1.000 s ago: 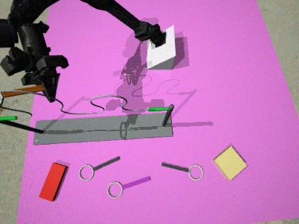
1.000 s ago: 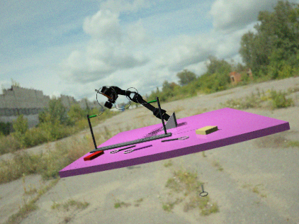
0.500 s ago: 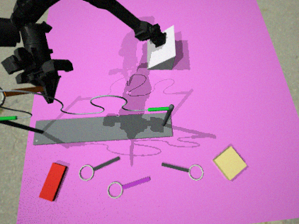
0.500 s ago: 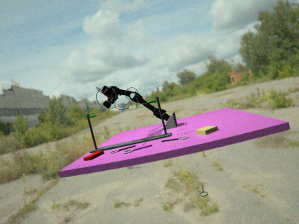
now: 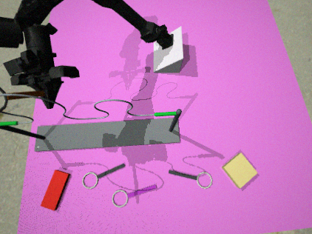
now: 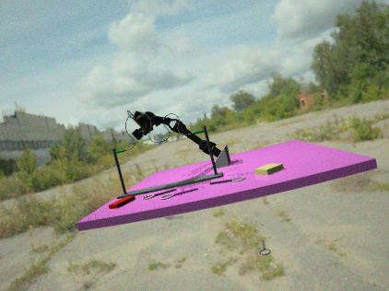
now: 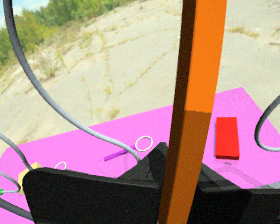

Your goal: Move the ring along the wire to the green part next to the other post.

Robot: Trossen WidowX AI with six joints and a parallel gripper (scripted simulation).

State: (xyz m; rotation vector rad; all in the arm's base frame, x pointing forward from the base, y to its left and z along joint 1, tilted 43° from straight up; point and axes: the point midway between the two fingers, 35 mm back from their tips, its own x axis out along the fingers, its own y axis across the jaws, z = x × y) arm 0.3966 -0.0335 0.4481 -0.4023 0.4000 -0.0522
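Note:
My gripper (image 5: 47, 95) (image 7: 166, 148) is shut on the orange handle (image 5: 24, 95) (image 7: 200, 75), high above the left part of the base. The ring is partly visible at the left edge of the top view; it is outside the wrist view. Whether the wire passes through it is too small to tell. The thin grey wire (image 5: 89, 118) (image 7: 45, 97) runs past my fingers; I cannot tell the gap. One green part (image 5: 8, 124) (image 6: 121, 151) is by the left post (image 5: 24, 132) (image 6: 119, 173), the other (image 5: 166, 114) (image 6: 198, 132) by the right post (image 5: 174, 121) (image 6: 209, 150).
A grey base bar (image 5: 81, 135) carries the posts. In front lie a red block (image 5: 55, 189) (image 7: 227, 137), two rings with dark handles (image 5: 112, 170) (image 5: 182, 175), one with a purple handle (image 5: 142, 191), and a yellow block (image 5: 239, 170). A white-and-grey wedge (image 5: 174, 59) stands behind.

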